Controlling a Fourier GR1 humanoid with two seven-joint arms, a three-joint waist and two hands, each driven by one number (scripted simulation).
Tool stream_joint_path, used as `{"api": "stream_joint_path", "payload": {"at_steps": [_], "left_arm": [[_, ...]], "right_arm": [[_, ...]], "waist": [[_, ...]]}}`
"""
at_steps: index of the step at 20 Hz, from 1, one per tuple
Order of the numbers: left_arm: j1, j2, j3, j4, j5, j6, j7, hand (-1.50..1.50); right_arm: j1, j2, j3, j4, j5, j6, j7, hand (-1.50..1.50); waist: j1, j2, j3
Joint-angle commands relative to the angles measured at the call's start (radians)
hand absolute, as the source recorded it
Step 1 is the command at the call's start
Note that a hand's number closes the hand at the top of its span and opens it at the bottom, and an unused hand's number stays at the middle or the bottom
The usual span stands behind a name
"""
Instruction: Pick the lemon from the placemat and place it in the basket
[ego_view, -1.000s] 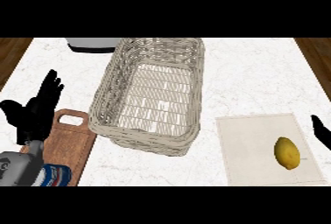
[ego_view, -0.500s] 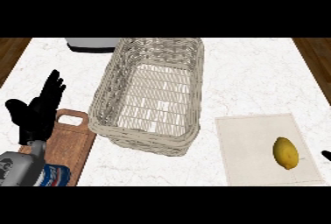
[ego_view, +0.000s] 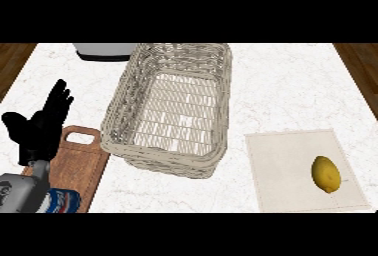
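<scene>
Head view: smooth oval lemon (ego_view: 325, 174) on flat placemat (ego_view: 288, 160), woven basket (ego_view: 171, 107) beside.

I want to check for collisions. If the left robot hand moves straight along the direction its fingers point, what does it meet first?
Probably nothing close: the left robot hand points up and slightly right, over bare counter left of the basket. The grey object at the far edge may lie further on; depth is unclear.

black left hand (ego_view: 38, 131), grey forearm (ego_view: 21, 192)
</scene>
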Motion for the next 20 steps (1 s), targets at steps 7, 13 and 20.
{"api": "stream_joint_path", "payload": {"at_steps": [7, 13, 20], "left_arm": [[-0.004, -0.062, 0.041, -0.008, -0.053, -0.042, 0.012, 0.00], [-0.062, -0.096, 0.062, 0.063, -0.100, -0.045, 0.018, 0.00], [0.020, -0.075, 0.104, -0.092, -0.109, -0.099, 0.098, 0.00]], "right_arm": [[-0.034, 0.131, -0.062, -0.146, 0.067, 0.049, 0.106, -1.50], [-0.009, 0.318, 0.056, -0.077, 0.223, -0.038, -0.028, -1.50], [-0.050, 0.401, 0.047, 0.096, 0.310, -0.078, -0.219, -1.50]], "waist": [[0.016, 0.004, 0.005], [0.014, 0.006, 0.005], [0.020, 0.004, 0.005]]}}
